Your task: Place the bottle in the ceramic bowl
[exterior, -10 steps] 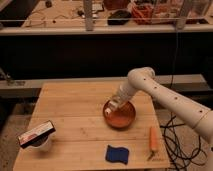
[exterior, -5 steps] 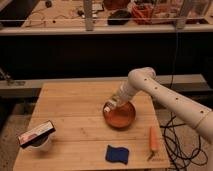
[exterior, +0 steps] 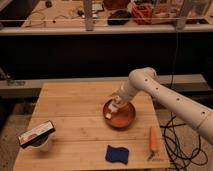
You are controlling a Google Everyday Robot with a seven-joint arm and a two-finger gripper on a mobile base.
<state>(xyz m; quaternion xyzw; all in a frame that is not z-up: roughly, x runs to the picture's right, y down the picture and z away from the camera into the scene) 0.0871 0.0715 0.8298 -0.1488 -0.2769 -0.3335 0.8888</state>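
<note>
The gripper hangs over the left rim of the ceramic bowl, no longer pinching the bottle.

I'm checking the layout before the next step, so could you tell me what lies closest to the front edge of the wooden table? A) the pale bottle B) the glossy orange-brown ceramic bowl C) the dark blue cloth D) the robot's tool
C: the dark blue cloth lies nearest the front edge, while the tool, with the small pale bottle, is at the glossy orange-brown ceramic bowl farther back.
</note>
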